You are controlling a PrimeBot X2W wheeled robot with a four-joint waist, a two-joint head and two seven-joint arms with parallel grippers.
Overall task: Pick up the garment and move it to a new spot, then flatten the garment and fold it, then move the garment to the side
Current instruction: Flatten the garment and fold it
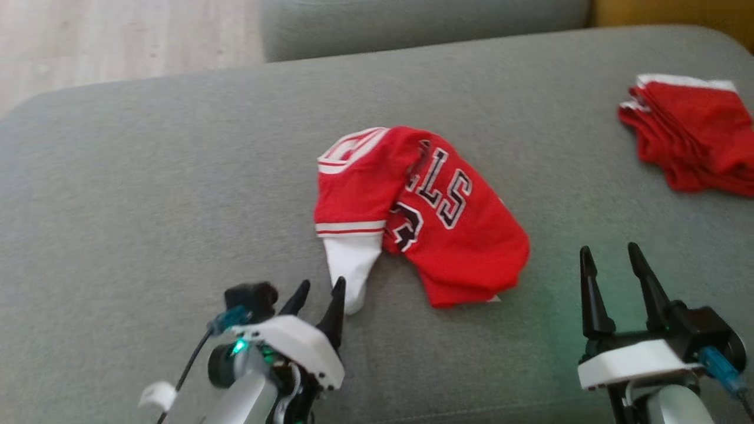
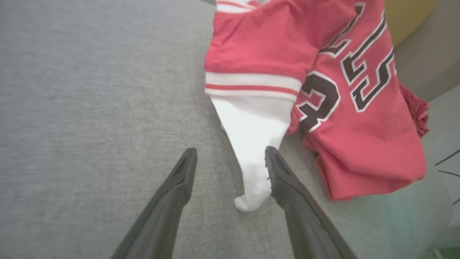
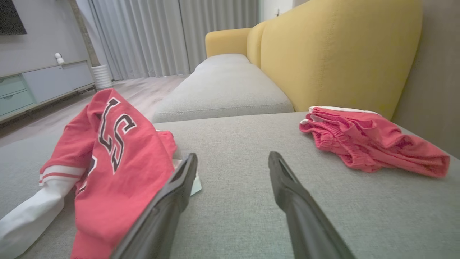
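Step one, the pick-up, not yet done. Red garment (image 1: pixel 421 212) lies crumpled at the middle of the grey sofa cushion (image 1: pixel 147 194), white sleeve (image 1: pixel 352 265) trailing toward the cushion's near edge. Left tool (image 1: pixel 321 285) is spread wide and empty, its fingers either side of the sleeve tip. Right tool (image 1: pixel 609 250) is also wide and empty, over the cushion's near right. Next, probably: close left on the sleeve and lift.

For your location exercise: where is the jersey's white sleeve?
Head view, lower centre: the white sleeve extends from the red jersey, its tip by the open left pincer.
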